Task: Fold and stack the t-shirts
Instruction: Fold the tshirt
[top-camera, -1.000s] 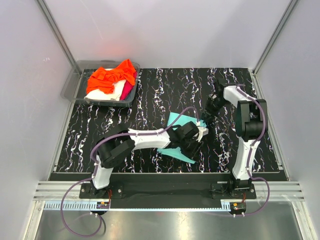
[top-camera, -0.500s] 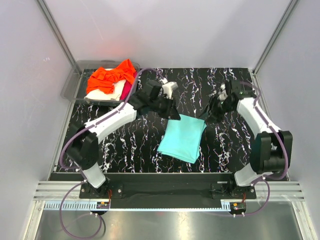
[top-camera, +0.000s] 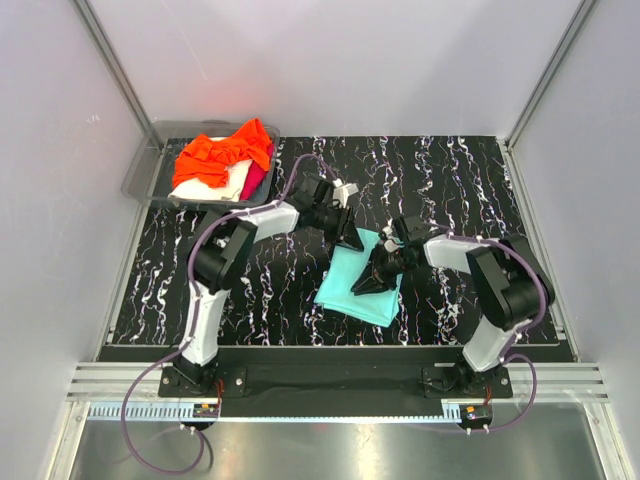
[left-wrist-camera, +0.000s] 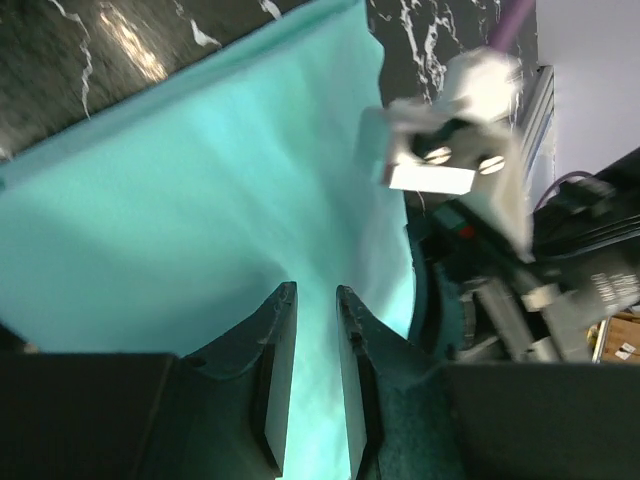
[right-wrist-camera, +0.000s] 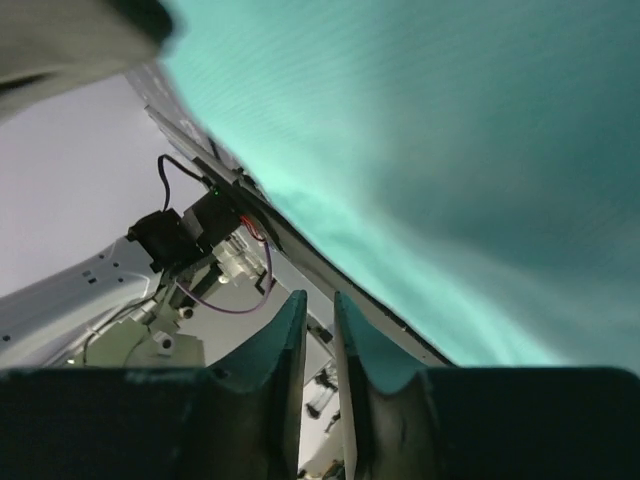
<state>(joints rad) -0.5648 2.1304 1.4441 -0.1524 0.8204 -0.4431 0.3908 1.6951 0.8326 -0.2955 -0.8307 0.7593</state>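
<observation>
- Folded t-shirt (top-camera: 358, 285) lies mid-table (top-camera: 250, 290), between both grippers.
- Tray (top-camera: 145, 178) sits at the far left corner, holding piled shirts (top-camera: 222, 158).

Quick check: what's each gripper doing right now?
Left gripper: nearly closed over the turquoise cloth t-shirt; grip unclear.
Right gripper: nearly closed at that shirt; grip unclear.

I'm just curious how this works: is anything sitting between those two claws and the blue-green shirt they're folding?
Nothing visible does. The left gripper and right gripper are both right at the turquoise t-shirt.
</observation>
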